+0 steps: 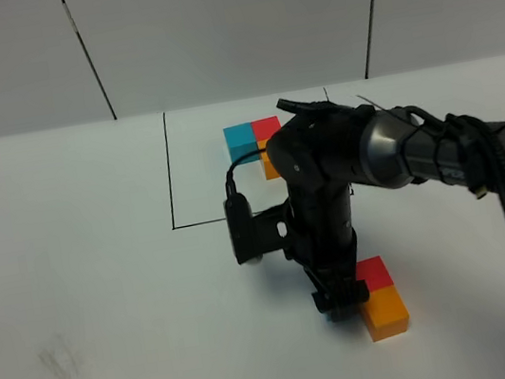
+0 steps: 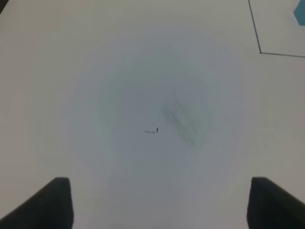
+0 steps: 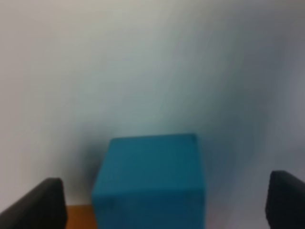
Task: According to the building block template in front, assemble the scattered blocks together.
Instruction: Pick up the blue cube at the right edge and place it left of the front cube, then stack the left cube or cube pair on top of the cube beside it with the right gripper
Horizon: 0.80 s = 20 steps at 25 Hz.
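The building block template is a joined blue [image 1: 240, 139], red [image 1: 266, 128] and orange [image 1: 269, 166] trio inside a thin black frame [image 1: 170, 174]; my right arm covers part of it. Nearer the front, a red block [image 1: 373, 272] and an orange block [image 1: 385, 313] sit touching each other. My right gripper [image 1: 339, 299] points down just left of them. In the right wrist view the light blue block [image 3: 150, 181] stands between the right gripper's [image 3: 162, 200] spread fingers [image 3: 40, 202], with gaps on both sides and a sliver of orange beside it. My left gripper [image 2: 159, 200] hangs open over bare table.
A small pen mark [image 2: 151, 131] and a grey smudge [image 2: 183, 121] lie on the white table below the left gripper, at front left in the high view [image 1: 59, 364]. The frame's corner [image 2: 259, 51] shows in the left wrist view. A panelled wall closes the back.
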Each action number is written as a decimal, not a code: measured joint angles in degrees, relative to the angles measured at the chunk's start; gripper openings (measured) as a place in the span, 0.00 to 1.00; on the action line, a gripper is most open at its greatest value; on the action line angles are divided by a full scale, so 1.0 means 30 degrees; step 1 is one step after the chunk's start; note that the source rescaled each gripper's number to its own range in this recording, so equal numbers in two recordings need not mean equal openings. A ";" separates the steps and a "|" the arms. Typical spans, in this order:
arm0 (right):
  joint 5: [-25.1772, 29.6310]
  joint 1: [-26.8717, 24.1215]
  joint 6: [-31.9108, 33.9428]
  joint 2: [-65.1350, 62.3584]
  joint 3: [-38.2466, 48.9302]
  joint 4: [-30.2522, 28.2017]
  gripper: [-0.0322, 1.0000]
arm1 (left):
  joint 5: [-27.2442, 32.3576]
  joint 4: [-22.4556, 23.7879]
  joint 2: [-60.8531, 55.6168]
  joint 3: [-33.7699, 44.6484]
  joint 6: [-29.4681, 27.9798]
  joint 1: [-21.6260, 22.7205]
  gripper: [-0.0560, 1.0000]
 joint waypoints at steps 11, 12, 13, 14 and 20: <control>0.1255 0.0000 0.3507 -0.5571 -0.2187 -0.0347 0.71 | 0.0000 0.0000 0.0000 0.0000 0.0000 0.0000 0.67; 0.1403 0.0000 0.4001 -0.6051 -0.2193 -0.0488 0.71 | 0.0000 0.0000 0.0000 0.0000 0.0000 0.0000 0.67; 0.1534 0.0000 0.4503 -0.6426 -0.2193 -0.0560 0.71 | 0.0000 0.0000 0.0000 0.0000 0.0000 0.0000 0.67; 0.1679 0.0000 0.5163 -0.6813 -0.2193 -0.0605 0.71 | 0.0000 0.0000 0.0000 0.0000 0.0000 0.0000 0.67; 0.2097 0.0000 0.7874 -0.8197 -0.2193 -0.0893 0.71 | 0.0000 0.0000 0.0000 0.0000 0.0000 0.0000 0.67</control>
